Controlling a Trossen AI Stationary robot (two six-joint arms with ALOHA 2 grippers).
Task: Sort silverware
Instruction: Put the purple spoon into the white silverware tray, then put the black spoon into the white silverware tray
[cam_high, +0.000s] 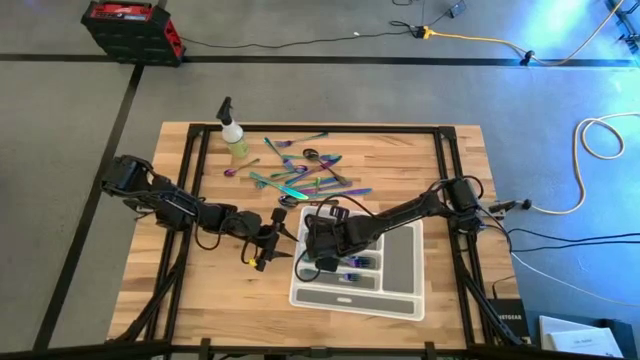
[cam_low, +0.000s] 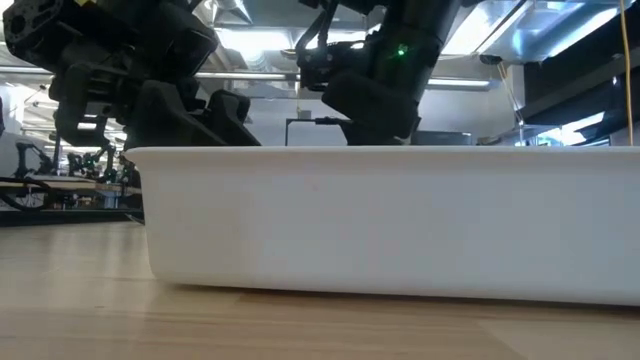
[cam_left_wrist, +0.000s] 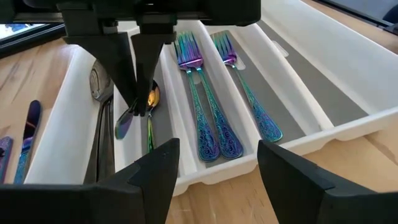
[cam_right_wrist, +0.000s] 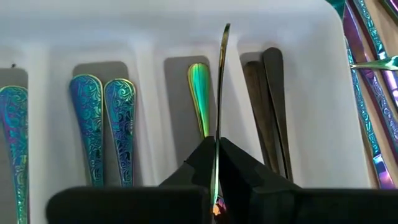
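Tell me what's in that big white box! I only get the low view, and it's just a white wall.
Observer: It's a white plastic compartment tray. Two rainbow metal forks lie side by side in one slot.
Operator: Is the robot holding anything?
Observer: Yes. The right gripper has its jaws shut on a slim rainbow metal piece, held edge-on above a slot where a green-gold metal handle lies.
Operator: What about the other arm?
Observer: The left gripper sits just outside the tray's left side, with its jaws open and empty.
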